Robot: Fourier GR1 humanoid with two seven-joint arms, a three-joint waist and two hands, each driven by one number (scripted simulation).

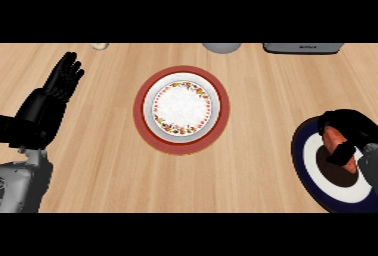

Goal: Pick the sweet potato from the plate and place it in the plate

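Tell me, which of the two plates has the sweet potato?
The dark-blue-rimmed plate at the right edge, where the right hand curls round the orange sweet potato. The red-rimmed plate sits mid-counter.

Two plates sit on the counter (pixel 258 190): red plate (pixel 140 107) mid-surface, blue plate (pixel 303 160) at the right edge. One sweet potato (pixel 339 137). Two hands: left hand (pixel 52 100), right hand (pixel 354 125). Three other objects (pixel 100 46) (pixel 221 47) (pixel 303 48) along the far edge.

Only lettering spotted: small dark wordmark on grey appliance (pixel 303 48) at far edge, right side. Too tiny to read, tbh. Nothing else legible anywhere.
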